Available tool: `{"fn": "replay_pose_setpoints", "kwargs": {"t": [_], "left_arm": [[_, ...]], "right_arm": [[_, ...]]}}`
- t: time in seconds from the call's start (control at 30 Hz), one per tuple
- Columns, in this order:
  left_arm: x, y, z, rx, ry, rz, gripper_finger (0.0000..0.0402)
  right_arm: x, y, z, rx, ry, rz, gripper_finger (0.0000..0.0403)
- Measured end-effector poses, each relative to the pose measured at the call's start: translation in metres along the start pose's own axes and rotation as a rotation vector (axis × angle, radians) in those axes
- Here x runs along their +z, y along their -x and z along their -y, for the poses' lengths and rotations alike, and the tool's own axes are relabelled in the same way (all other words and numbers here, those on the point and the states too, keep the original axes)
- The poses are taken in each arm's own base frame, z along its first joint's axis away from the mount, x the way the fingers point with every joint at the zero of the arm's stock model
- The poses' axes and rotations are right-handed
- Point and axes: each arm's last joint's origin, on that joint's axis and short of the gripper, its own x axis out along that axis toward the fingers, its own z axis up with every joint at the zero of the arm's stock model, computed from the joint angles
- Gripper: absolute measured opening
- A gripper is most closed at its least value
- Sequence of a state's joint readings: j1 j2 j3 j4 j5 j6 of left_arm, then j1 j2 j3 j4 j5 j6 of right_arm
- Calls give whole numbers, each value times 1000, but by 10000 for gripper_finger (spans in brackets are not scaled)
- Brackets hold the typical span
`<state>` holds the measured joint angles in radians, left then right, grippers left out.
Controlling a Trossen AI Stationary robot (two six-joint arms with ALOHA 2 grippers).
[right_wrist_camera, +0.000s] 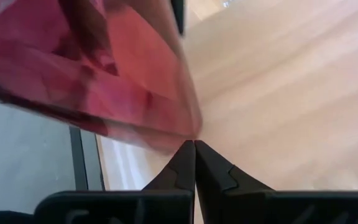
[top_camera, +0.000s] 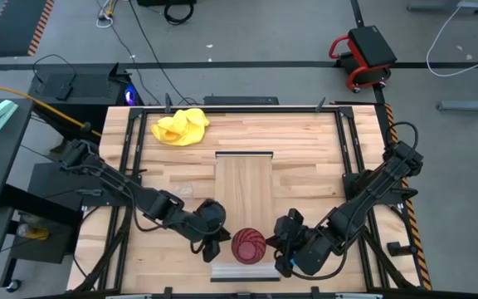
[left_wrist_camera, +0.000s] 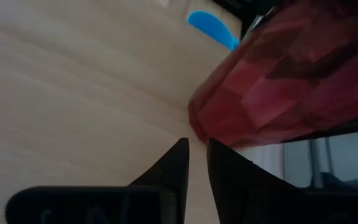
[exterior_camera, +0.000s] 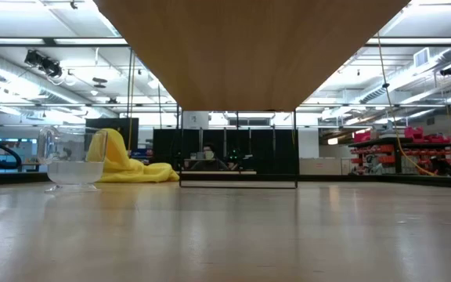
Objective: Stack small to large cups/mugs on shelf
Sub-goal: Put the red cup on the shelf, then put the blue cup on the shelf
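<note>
The dark red tumbler (top_camera: 248,246) stands on the near end of the light wooden shelf (top_camera: 243,191), which is raised above the table; its underside shows in the low view (exterior_camera: 249,47). My left gripper (top_camera: 225,242) is slightly open at the tumbler's left side. My right gripper (top_camera: 274,242) is shut at its right side. The clear glass cup (exterior_camera: 73,164) stands on its base on the tabletop, left of the shelf. A bright blue sliver (left_wrist_camera: 211,28) shows beyond the tumbler; I cannot tell whether it is the mug. My left gripper (left_wrist_camera: 196,146) meets the tumbler's bottom edge (left_wrist_camera: 194,127) with the tips of its nearly closed fingers, coming slanted down from the table's left. The tumbler stands upright on the shelf. My right gripper (right_wrist_camera: 194,146) meets the tumbler's bottom edge (right_wrist_camera: 194,132) with its shut fingertips, coming slanted down from the table's right.
A crumpled yellow cloth (top_camera: 181,126) lies at the table's far left. The far part of the shelf is bare. The black frame rails (top_camera: 347,149) run along the table's sides.
</note>
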<state>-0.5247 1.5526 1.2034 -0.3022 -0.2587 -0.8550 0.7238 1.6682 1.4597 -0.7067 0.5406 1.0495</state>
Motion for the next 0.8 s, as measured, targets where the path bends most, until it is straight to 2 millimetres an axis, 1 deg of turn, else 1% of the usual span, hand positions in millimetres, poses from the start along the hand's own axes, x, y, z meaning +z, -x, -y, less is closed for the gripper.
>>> {"fn": "replay_pose_setpoints", "kwargs": {"t": [0.13, 0.2, 0.3, 0.4, 0.5, 0.57, 0.67, 0.8], "left_arm": [[6, 23, -4, 57, 3, 32, 65], [9, 39, -8, 91, 11, 45, 61], [15, 64, -13, 115, 22, 79, 56], [18, 86, -18, 135, 33, 100, 53], [20, 100, -23, 150, 36, 111, 53], [20, 105, -25, 154, 34, 108, 55], [19, 107, -27, 173, 26, 95, 57], [14, 106, -32, 228, 0, 50, 54]], "right_arm": [[2, 22, 8, -39, -48, -32, 9], [4, 39, 12, -59, -87, -51, 9], [6, 71, 21, -75, -172, -81, 8], [3, 99, 35, -106, -303, -173, 8], [-7, 115, 45, -174, -390, -317, 15], [-17, 120, 45, -212, -412, -380, 24], [-30, 118, 37, -232, -414, -403, 45], [-44, 100, 27, -306, -420, -395, 78]]}}
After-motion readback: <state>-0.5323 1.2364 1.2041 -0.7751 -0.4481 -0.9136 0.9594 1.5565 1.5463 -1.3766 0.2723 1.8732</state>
